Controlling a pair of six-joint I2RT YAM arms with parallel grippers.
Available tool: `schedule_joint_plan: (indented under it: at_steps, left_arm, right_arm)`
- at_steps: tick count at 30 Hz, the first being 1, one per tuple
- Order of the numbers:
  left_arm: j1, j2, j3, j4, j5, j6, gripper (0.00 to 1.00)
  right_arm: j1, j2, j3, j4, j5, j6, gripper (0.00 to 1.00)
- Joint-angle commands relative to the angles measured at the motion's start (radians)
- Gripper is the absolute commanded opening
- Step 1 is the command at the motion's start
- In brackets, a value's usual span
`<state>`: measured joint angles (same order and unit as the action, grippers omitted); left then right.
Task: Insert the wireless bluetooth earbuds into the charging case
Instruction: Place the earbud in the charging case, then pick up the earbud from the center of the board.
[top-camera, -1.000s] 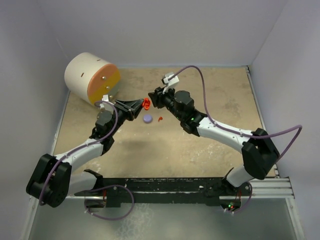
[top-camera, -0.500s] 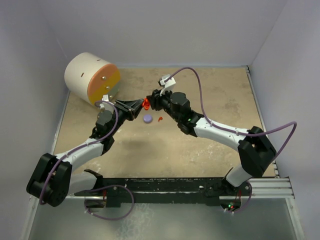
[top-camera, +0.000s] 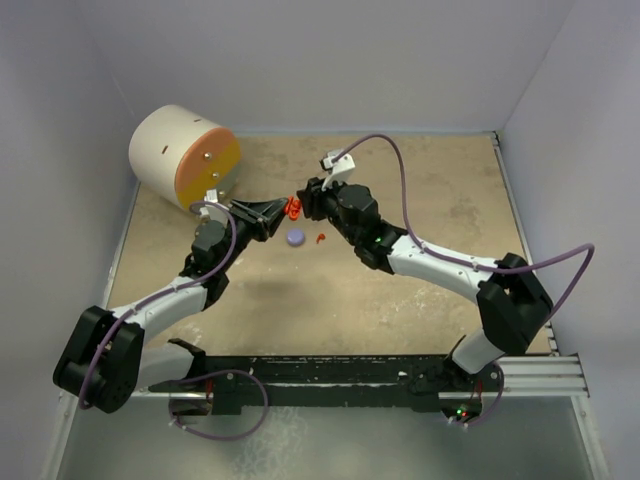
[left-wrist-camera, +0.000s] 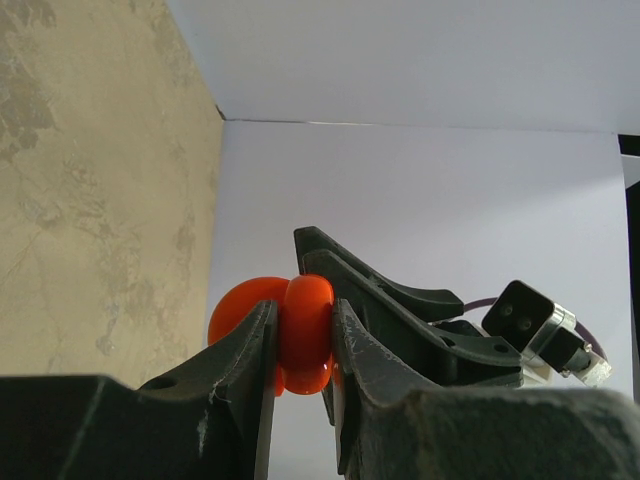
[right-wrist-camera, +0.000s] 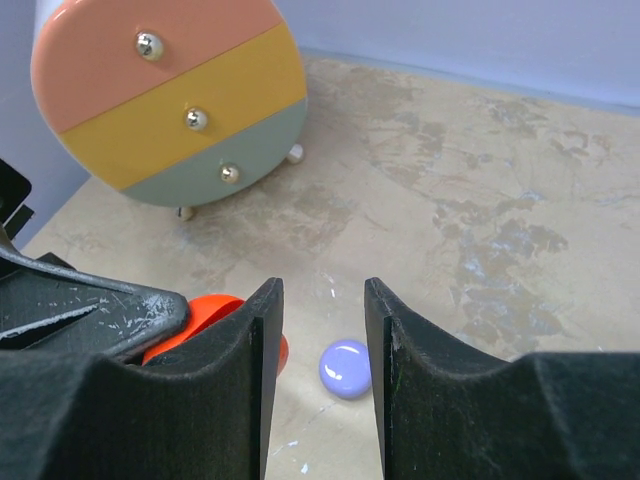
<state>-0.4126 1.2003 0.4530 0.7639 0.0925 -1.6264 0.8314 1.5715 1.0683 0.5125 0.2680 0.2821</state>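
In the upper left of the overhead frame a round little cabinet (top-camera: 185, 157) is lying on its curved side at the back of the mottled tan table (top-camera: 440, 200), its face banded peach, yellow and pale green and showing three metal knobs. Right of it, just left of centre, the left gripper (top-camera: 276, 213) is pinching a red charging case (left-wrist-camera: 306, 325) in the air. Its two fingers are drawn almost together on a rounded red lobe, and a second lobe is bulging out on the left side (whether the case is standing open I cannot tell).

Directly right of that, the right gripper (right-wrist-camera: 319, 292) is facing it almost tip to tip. Its jaws are standing part-way apart with nothing between them, and a small lavender disc on the table is showing through the gap. The case is sitting just outside its finger on the left of the wrist frame, seemingly touching it.

Below the two tips, near the frame's centre, the small round lavender disc (top-camera: 296, 238) is lying flat. A tiny red earbud (top-camera: 320, 238) is lying just right of it, apart from both grippers.
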Motion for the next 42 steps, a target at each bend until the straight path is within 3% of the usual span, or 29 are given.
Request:
schedule_joint_plan:
  at_steps: [1, 9, 13, 23, 42]
  left_arm:
    - [-0.002, -0.004, 0.042, 0.04, -0.007, 0.026, 0.0]
    - [-0.002, -0.016, 0.036, 0.041, -0.013, 0.025, 0.0]
    - [-0.001, -0.055, -0.022, 0.045, -0.077, -0.015, 0.0]
    - [0.001, -0.153, -0.187, 0.099, -0.234, -0.101, 0.0]
    - [0.0, -0.095, -0.248, 0.223, -0.206, -0.126, 0.0]
  right_arm:
    - [0.006, -0.059, 0.056, 0.021, 0.054, 0.019, 0.41]
    - [0.006, -0.065, 0.062, -0.009, 0.066, 0.017, 0.42]
    - [-0.019, -0.041, 0.078, -0.083, 0.124, 0.04, 0.48]
    - [-0.099, 0.151, 0.132, -0.311, 0.004, 0.081, 0.5]
    - [-0.132, 0.339, 0.167, -0.319, -0.084, 0.164, 0.47]
